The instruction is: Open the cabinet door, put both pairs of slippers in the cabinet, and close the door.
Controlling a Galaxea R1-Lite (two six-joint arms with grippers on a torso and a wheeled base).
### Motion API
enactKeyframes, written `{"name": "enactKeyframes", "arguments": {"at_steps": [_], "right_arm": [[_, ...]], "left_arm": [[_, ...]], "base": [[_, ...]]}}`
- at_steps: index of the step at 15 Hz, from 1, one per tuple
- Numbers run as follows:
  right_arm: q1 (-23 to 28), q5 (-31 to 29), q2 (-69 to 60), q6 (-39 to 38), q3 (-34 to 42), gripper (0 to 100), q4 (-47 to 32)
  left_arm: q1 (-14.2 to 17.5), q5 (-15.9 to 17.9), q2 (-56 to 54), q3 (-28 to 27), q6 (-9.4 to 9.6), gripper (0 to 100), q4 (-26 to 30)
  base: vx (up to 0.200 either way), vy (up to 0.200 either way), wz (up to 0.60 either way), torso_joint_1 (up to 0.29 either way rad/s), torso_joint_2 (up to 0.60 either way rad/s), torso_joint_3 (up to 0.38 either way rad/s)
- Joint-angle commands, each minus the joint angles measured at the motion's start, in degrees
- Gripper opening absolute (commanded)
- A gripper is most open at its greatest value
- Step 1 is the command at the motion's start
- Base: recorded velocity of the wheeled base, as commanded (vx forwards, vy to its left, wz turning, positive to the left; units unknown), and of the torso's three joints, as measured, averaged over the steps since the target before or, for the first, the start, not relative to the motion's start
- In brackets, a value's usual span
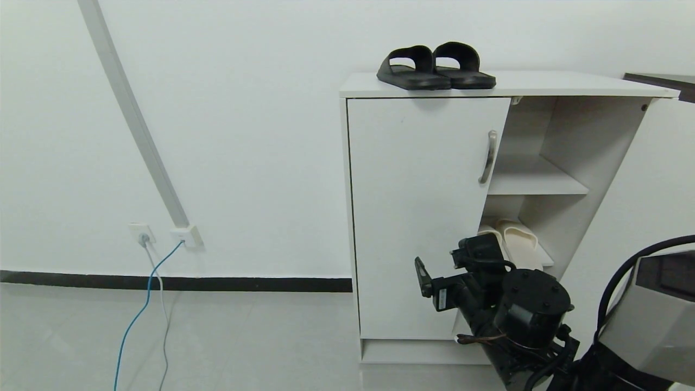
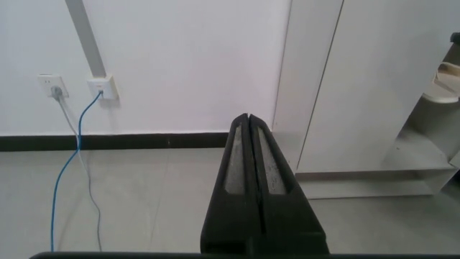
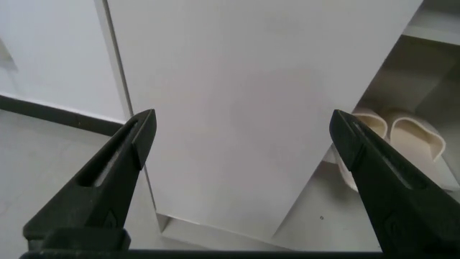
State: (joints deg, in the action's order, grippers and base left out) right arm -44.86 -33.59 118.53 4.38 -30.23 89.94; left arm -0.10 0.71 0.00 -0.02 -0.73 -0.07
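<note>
I can see the white cabinet (image 1: 570,84) by the wall. It has two doors. The right door (image 1: 665,179) is swung open. The left door (image 1: 418,217) is shut, and it has one silver handle (image 1: 490,156).

So the opening part looks done. One pair of cream slippers (image 1: 518,241) sits inside the cabinet on the low shelf, side by side. I think that pair is finished.

One pair of black slippers (image 1: 437,68) sits on top of the cabinet, above the shut door, and nothing is touching it. I think that pair has to go inside next, and then the open door has to be closed. So the job looks about half done.

Let me count. There are two pairs, which makes four slippers. There are two doors, and two shelves inside the cabinet that I can see.

The right gripper (image 1: 453,266) is low down in front of the shut door, close to the cream slippers. Its fingers are spread wide apart and hold nothing.

The left gripper (image 2: 249,126) is out to the left of the cabinet, above the floor. Its fingers are pressed tight together, with nothing between them.
</note>
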Motion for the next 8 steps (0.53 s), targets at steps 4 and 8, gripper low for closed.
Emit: {"name": "enactKeyframes", "arguments": {"at_steps": [4,8], "right_arm": [[-0.1,0.0,0.2,0.1,0.1,100,0.1],[-0.1,0.0,0.2,0.2,0.2,100,0.1]], "left_arm": [[0.0,0.0,0.0,-0.1,-0.06,0,0.0],[0.0,0.0,0.0,0.0,-0.06,0,0.0]], "base": [[0.000,0.000,0.00,0.006,-0.07,-0.109],[0.000,0.000,0.00,0.035,-0.44,-0.351]]}}
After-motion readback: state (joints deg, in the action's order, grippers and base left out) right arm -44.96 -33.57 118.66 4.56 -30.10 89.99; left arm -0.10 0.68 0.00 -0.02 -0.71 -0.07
